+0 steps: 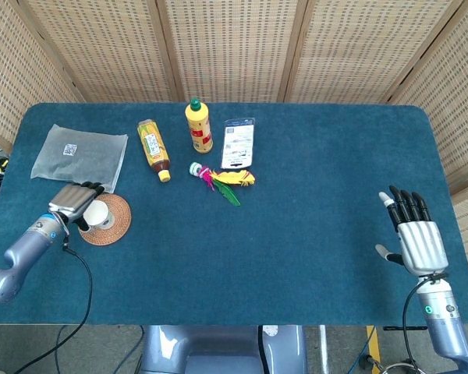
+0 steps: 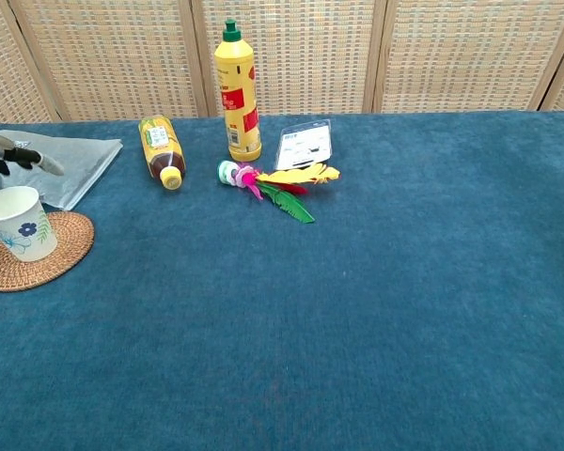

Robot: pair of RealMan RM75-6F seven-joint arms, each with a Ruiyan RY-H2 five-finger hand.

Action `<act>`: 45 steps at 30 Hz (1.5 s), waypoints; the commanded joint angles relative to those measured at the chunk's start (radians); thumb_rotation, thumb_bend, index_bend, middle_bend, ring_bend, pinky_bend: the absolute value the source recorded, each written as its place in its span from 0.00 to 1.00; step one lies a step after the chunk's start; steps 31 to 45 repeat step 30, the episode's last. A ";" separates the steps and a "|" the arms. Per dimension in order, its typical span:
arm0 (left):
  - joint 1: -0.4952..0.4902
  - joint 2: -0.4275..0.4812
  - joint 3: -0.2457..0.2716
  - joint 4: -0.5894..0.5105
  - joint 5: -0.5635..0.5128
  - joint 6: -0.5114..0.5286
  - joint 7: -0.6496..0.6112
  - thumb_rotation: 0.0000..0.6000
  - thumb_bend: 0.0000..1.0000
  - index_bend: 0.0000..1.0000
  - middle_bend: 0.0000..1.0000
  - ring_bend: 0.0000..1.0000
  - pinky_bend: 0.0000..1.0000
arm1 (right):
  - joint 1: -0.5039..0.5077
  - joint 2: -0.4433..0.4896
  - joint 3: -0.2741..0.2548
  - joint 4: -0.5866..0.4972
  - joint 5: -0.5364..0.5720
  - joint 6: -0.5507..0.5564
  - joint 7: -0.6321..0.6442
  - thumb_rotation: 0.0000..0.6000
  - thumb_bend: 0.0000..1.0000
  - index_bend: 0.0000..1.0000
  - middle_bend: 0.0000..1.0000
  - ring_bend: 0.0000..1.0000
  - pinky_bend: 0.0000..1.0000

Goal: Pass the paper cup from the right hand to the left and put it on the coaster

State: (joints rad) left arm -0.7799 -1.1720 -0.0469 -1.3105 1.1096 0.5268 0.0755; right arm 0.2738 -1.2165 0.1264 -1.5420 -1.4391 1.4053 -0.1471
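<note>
The white paper cup (image 1: 98,214) (image 2: 21,223) with a blue flower print stands on the round woven coaster (image 1: 118,222) (image 2: 61,254) at the table's left side. My left hand (image 1: 72,202) (image 2: 9,155) sits just left of and behind the cup, its fingers stretched out and off the cup wall. Nothing is in it. My right hand (image 1: 416,238) hovers above the table near the table's right front edge, fingers straight and apart, holding nothing. The chest view does not show it.
A clear plastic bag (image 1: 79,154) (image 2: 70,164) lies behind the coaster. Further right are a lying tea bottle (image 1: 154,146) (image 2: 160,146), an upright yellow bottle (image 1: 199,125) (image 2: 237,89), a card packet (image 1: 239,142) (image 2: 305,144) and a feather toy (image 1: 222,179) (image 2: 277,183).
</note>
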 commanded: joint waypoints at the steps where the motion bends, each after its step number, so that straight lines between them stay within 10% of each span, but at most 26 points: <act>1: 0.044 0.105 -0.015 -0.094 0.067 0.066 -0.075 1.00 0.00 0.00 0.00 0.00 0.00 | 0.000 0.001 0.001 -0.002 -0.001 -0.001 0.002 1.00 0.00 0.08 0.00 0.00 0.00; 13: 0.270 0.251 -0.030 -0.241 0.156 0.468 -0.185 1.00 0.00 0.00 0.00 0.00 0.00 | -0.003 0.002 -0.001 -0.011 -0.016 0.006 -0.006 1.00 0.00 0.07 0.00 0.00 0.00; 21: 0.527 0.115 0.010 -0.355 0.082 0.862 -0.042 1.00 0.00 0.00 0.00 0.00 0.00 | -0.012 0.005 -0.007 -0.021 -0.040 0.026 -0.028 1.00 0.00 0.07 0.00 0.00 0.00; 45: 0.560 0.103 0.011 -0.379 0.113 0.881 -0.003 1.00 0.00 0.00 0.00 0.00 0.00 | -0.019 0.019 -0.010 -0.052 -0.038 0.024 -0.055 1.00 0.00 0.07 0.00 0.00 0.00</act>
